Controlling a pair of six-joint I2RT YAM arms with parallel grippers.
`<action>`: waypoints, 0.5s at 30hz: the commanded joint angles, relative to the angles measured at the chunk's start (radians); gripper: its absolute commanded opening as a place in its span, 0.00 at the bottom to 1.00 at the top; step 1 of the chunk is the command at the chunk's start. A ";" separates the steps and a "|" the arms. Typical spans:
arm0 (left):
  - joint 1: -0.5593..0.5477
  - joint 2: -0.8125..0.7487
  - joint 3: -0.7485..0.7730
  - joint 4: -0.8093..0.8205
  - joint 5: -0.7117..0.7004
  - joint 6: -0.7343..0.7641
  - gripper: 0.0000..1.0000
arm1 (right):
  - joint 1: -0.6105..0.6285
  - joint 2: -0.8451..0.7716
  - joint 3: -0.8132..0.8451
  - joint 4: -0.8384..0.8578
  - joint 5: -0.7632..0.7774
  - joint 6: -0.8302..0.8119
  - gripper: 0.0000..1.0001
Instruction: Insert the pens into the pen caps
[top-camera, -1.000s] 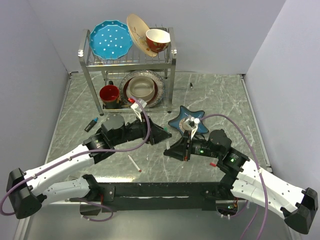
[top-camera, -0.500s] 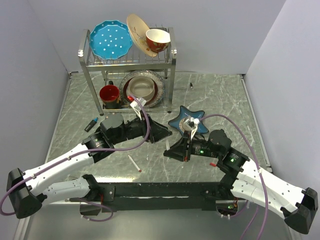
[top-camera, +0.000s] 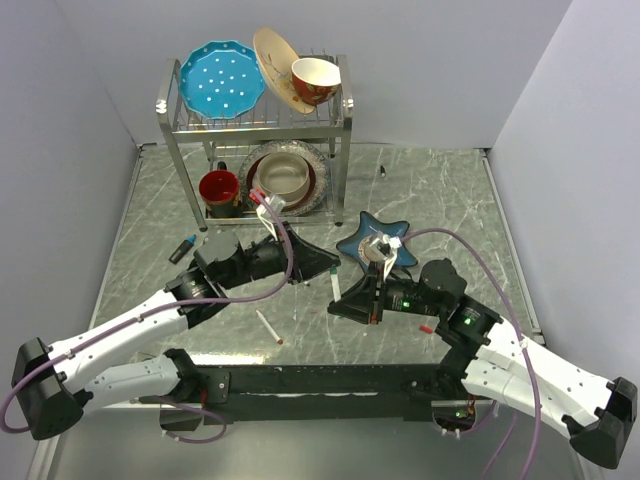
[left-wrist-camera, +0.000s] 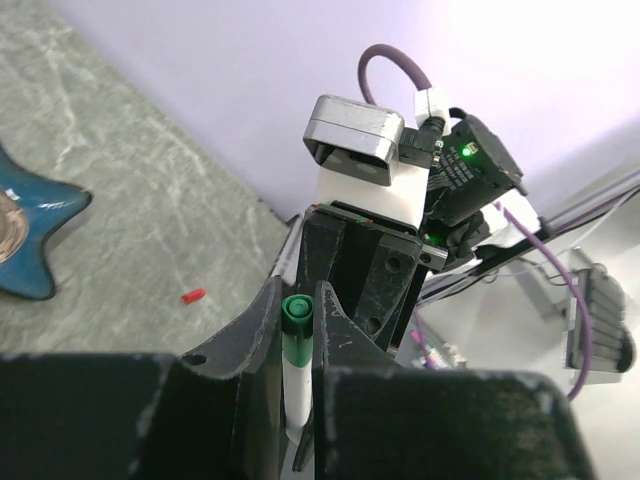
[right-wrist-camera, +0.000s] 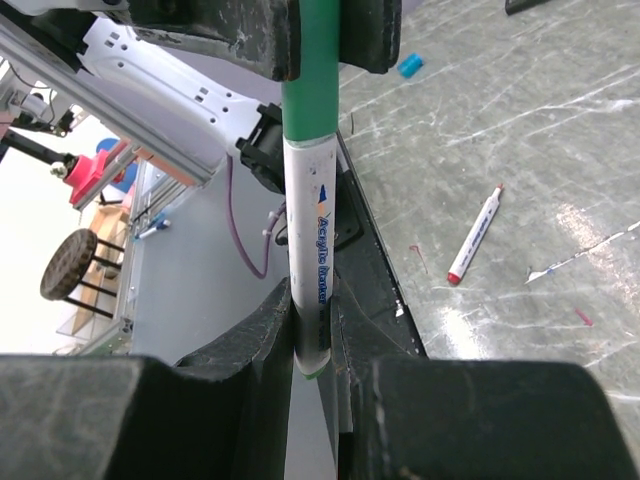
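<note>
A white-barrelled green pen (right-wrist-camera: 312, 230) stands between my two grippers in mid-air above the table's middle (top-camera: 333, 286). My right gripper (right-wrist-camera: 312, 305) is shut on its lower barrel. My left gripper (left-wrist-camera: 298, 325) is shut on its green cap (left-wrist-camera: 297, 308), which sits on the pen's upper end (right-wrist-camera: 310, 80). In the top view the left gripper (top-camera: 328, 268) is just behind the right gripper (top-camera: 342, 303). A red-ended pen (top-camera: 268, 327) lies on the table near the front, also in the right wrist view (right-wrist-camera: 474, 234). A red cap (top-camera: 426, 327) lies by the right arm.
A dark marker with a blue end (top-camera: 182, 248) lies at the left. A small dark cap (top-camera: 383, 171) lies at the back. A blue star-shaped dish (top-camera: 372, 245) sits behind the grippers. A dish rack (top-camera: 345, 130) with plates, bowls and a red mug (top-camera: 218, 187) stands at the back.
My left arm has shifted slightly and its gripper has closed on the pen's green cap. The pen's white barrel now shows between them. Both grippers are now shut.
</note>
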 joint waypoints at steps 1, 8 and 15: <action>-0.013 -0.017 -0.071 0.100 0.150 -0.084 0.01 | 0.003 -0.008 0.113 0.093 0.063 -0.027 0.00; -0.015 -0.053 -0.130 -0.025 0.090 -0.092 0.01 | 0.001 0.064 0.254 0.005 0.178 -0.153 0.00; -0.036 -0.037 -0.176 -0.036 0.088 -0.078 0.01 | 0.001 0.141 0.379 -0.066 0.242 -0.245 0.00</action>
